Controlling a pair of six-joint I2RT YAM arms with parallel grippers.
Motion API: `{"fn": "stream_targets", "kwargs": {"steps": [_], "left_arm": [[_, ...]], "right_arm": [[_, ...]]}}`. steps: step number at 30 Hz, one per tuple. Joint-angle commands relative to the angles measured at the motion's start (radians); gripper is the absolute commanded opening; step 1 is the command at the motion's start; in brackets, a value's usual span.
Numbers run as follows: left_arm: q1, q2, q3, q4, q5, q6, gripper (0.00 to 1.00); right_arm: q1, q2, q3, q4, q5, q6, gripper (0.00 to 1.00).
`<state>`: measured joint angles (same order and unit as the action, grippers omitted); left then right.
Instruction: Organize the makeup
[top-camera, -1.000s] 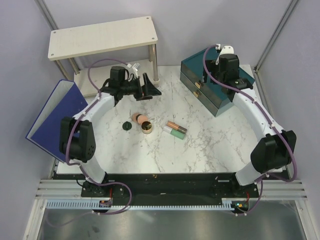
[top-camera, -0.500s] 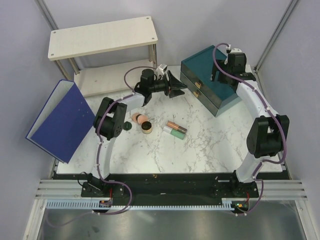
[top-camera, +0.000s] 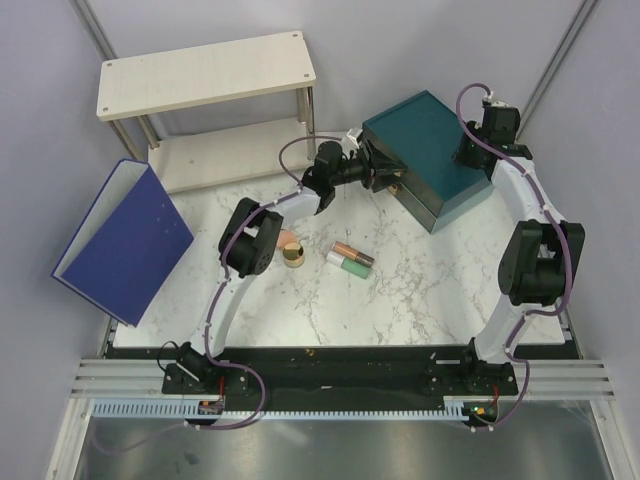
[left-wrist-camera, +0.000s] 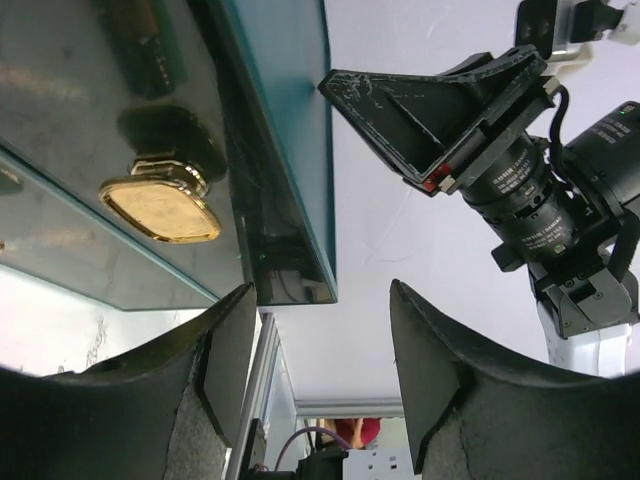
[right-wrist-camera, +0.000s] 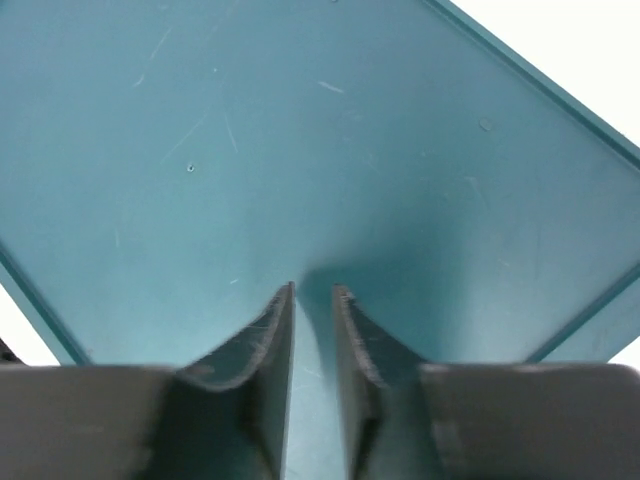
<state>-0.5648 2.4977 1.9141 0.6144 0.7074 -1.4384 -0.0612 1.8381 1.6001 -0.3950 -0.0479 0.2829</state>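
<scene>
Makeup (top-camera: 350, 258) lies loose on the marble table (top-camera: 420, 290), nearer your bases than your left gripper (left-wrist-camera: 320, 300): a peach compact (top-camera: 288, 240), gold-rimmed tin (top-camera: 294, 257), copper-black tube (top-camera: 352, 251) and mint-green tube (top-camera: 349, 265). The step looks like opening the teal drawer box (top-camera: 420, 135). Your left fingers stand apart and empty, with the gold knob (left-wrist-camera: 160, 208) just up and left of them; next, centre on it, close, pull. Your right gripper (right-wrist-camera: 312, 290), fingers nearly together and holding nothing, has its tips at the box top, probably to steady it. A blue binder (top-camera: 125, 240) and wooden shelf (top-camera: 205, 75) stand on the left. Your left elbow overhangs the compact.
</scene>
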Motion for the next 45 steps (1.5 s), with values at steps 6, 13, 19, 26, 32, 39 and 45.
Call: {"fn": "stream_targets", "kwargs": {"steps": [6,13,19,26,32,39,45], "left_arm": [[0.002,-0.076,-0.092,-0.126,-0.120,0.104,0.68],[0.009,-0.001,-0.030,-0.076,-0.144,0.027,0.66],[0.017,0.052,0.068,-0.094,-0.146,0.012,0.64],[0.017,0.095,0.128,-0.108,-0.155,-0.016,0.61],[0.016,0.108,0.158,-0.119,-0.184,-0.017,0.56],[0.000,0.136,0.197,-0.108,-0.181,-0.034,0.35],[-0.001,0.096,0.151,-0.097,-0.154,-0.002,0.08]], "right_arm": [[-0.003,0.013,0.001,0.062,-0.082,0.033,0.00],[-0.003,0.010,-0.015,0.067,-0.095,0.032,0.00],[-0.002,0.001,-0.041,0.071,-0.098,0.032,0.00],[-0.003,-0.002,-0.049,0.071,-0.098,0.032,0.00],[-0.003,0.001,-0.052,0.073,-0.104,0.035,0.00],[-0.003,0.001,-0.057,0.071,-0.112,0.036,0.00],[-0.005,-0.002,-0.069,0.071,-0.107,0.036,0.00]]}}
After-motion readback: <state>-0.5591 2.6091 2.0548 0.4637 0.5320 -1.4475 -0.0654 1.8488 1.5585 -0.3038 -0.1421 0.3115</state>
